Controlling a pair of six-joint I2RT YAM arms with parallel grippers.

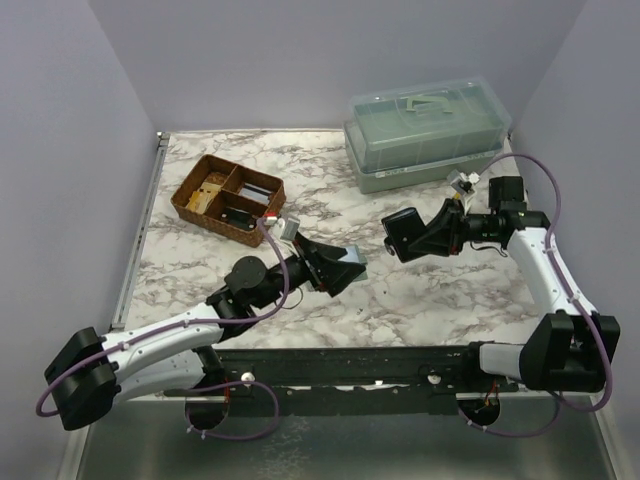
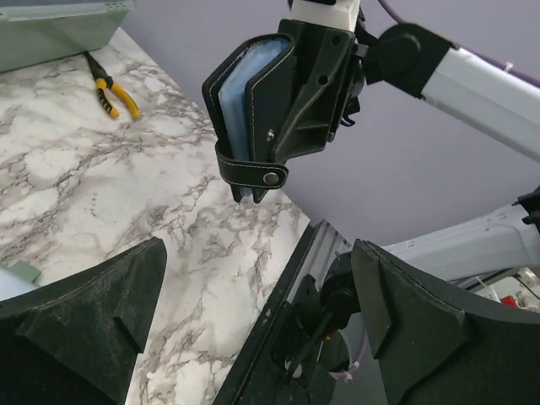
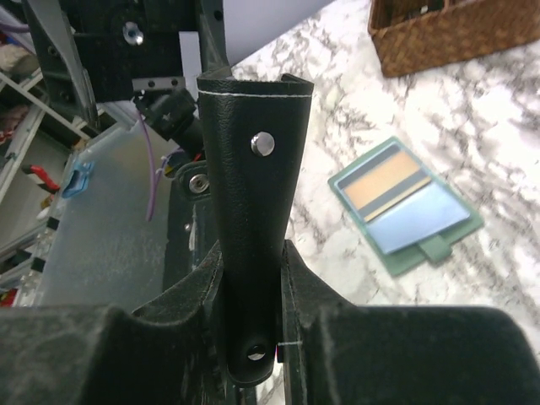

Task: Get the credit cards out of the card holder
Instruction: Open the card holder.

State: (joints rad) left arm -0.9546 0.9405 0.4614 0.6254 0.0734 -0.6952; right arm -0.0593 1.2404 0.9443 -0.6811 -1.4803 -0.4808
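My right gripper is shut on the black card holder and holds it upright above the table. In the left wrist view the card holder hangs with its snap strap down, and a pale blue credit card shows inside it. A green case with a tab lies flat on the marble, its face pale blue and tan-striped. My left gripper stands open and empty just left of the holder.
A brown wicker divided tray sits at the back left. A clear lidded plastic box stands at the back right. Yellow-handled pliers lie on the marble table near that box. A black rail runs along the near edge.
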